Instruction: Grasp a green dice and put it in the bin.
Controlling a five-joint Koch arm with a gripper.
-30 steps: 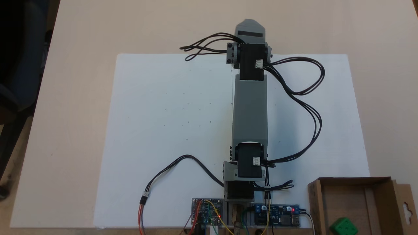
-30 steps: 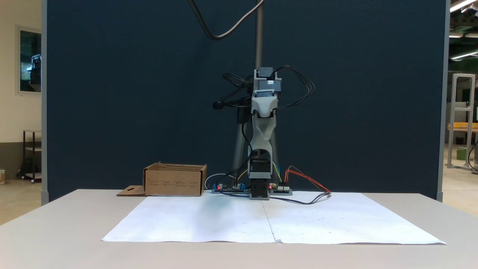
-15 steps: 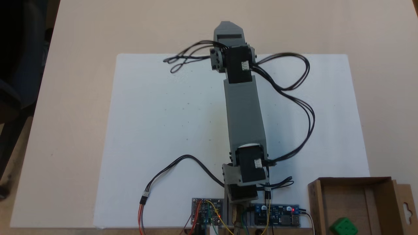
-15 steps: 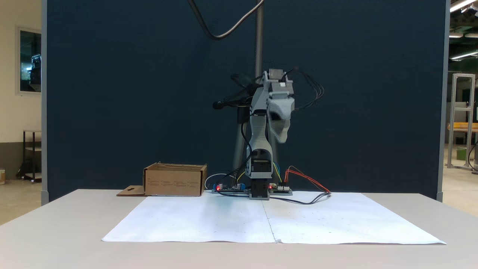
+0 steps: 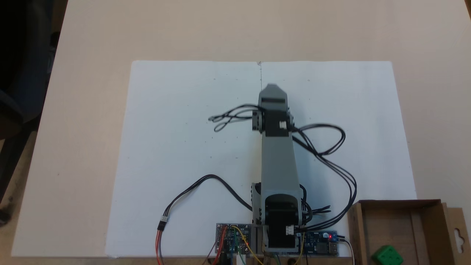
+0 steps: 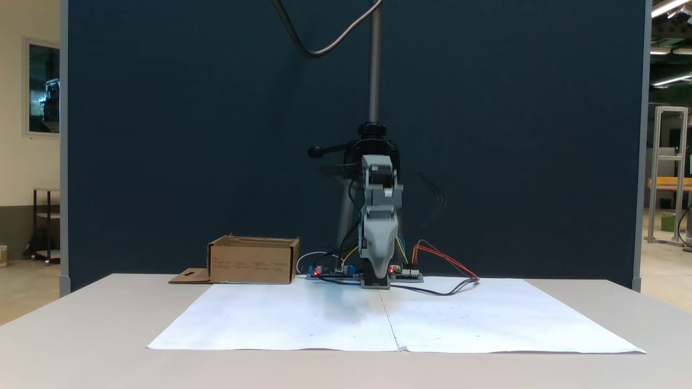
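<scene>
The green dice lies inside the bin, a low brown cardboard box at the lower right in a fixed view. Seen from the front in a fixed view, the bin stands left of the arm's base and its walls hide the dice. The grey arm is folded low over the white sheet. My gripper points down and forward, far from the bin. From the front the gripper tapers to one narrow tip just above the sheet, part open with nothing in it.
A white paper sheet covers the middle of the beige table. Circuit boards and loose black cables sit by the arm's base. A dark partition and a camera pole stand behind.
The arm has swung back to centre and folded down. The gripper came from higher up to low over the sheet. Dice and bin have not moved.
</scene>
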